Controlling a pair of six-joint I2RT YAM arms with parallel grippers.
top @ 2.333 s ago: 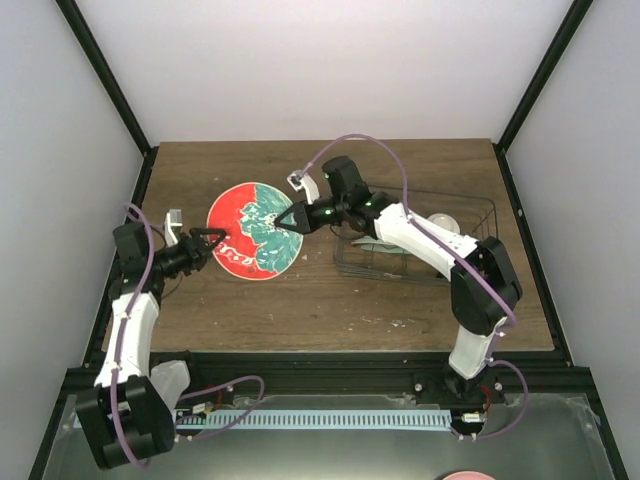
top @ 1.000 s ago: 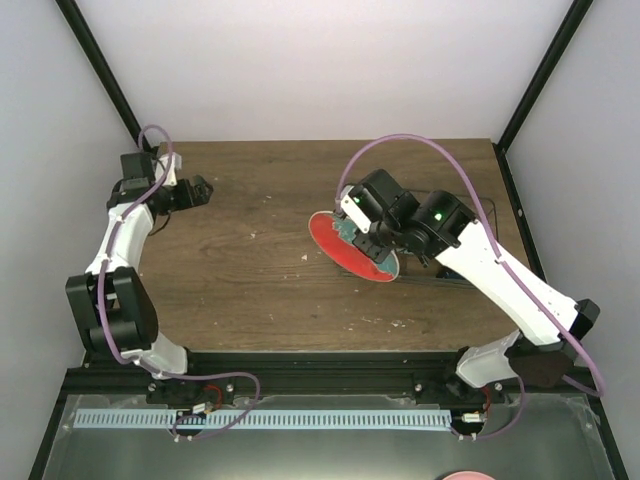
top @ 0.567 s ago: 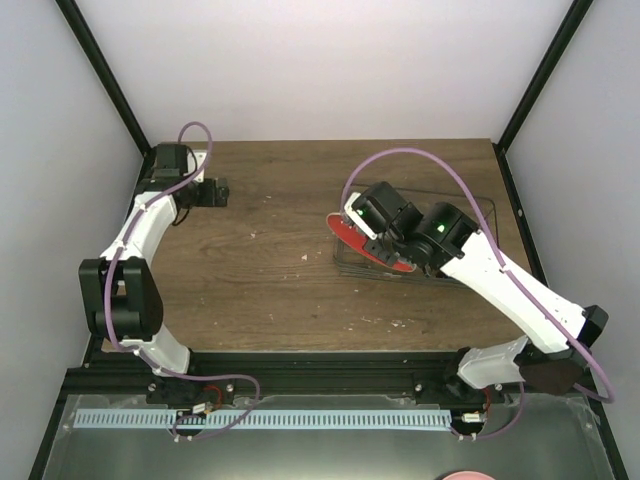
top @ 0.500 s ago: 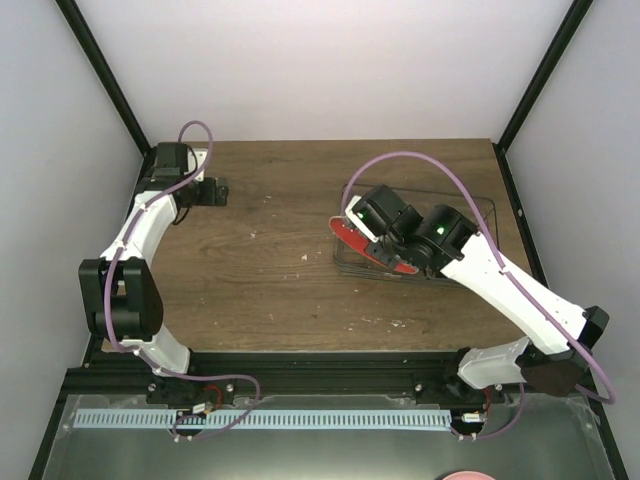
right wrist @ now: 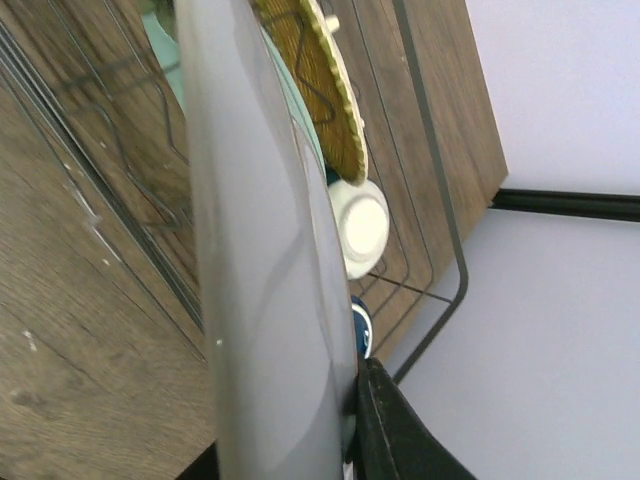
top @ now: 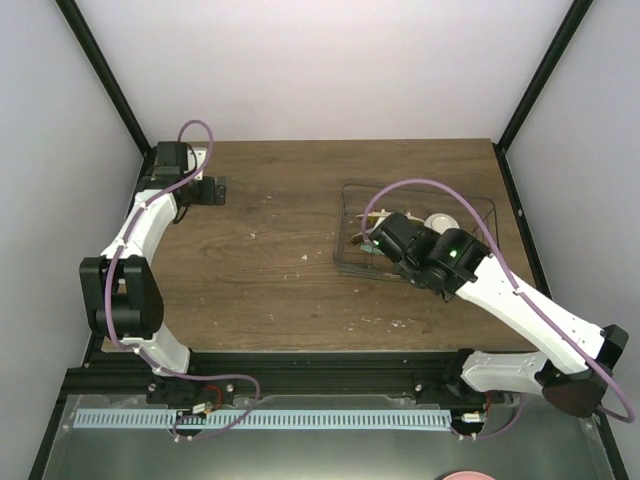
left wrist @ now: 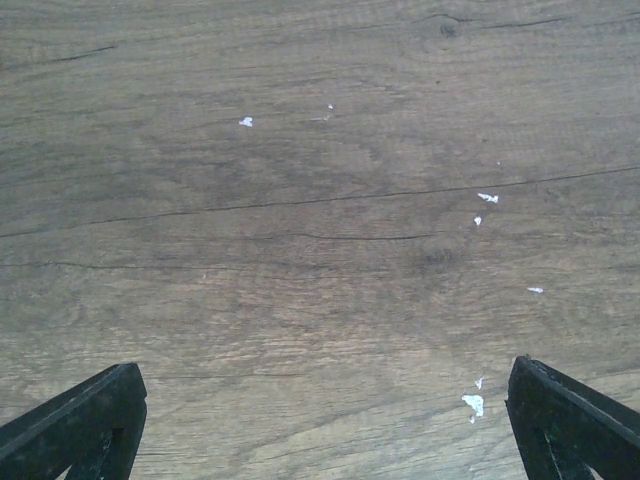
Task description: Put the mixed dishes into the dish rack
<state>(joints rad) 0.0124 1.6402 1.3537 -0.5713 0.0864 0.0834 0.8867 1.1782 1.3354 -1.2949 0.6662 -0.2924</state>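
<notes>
The right arm has dropped lower over the dish rack point(right wrist: 428, 130) than half a second ago. The red face of the red-rimmed plate point(right wrist: 265, 250), plain from above then, is now hidden beneath the wrist. The left arm has stayed put.

In the right wrist view the plate fills the foreground edge-on, its grey underside toward the camera. One of the right fingers point(right wrist: 395, 430) presses against its rim, so the fingers are clenched on it. Whether its lower edge already rests on the wires I cannot tell.

Just behind it and parallel stands the mint green plate point(right wrist: 310, 150), then the yellow-orange plate point(right wrist: 320, 90), both upright within the rack. Beyond them sits the cream bowl point(right wrist: 362, 225), with the dark blue mug point(right wrist: 362, 325) beside it, mostly hidden.

Well apart, at the far left corner of the surface point(left wrist: 320, 250), the left fingers point(left wrist: 80, 425) hang spread wide, released and holding nothing, over wood dotted with white flecks.
</notes>
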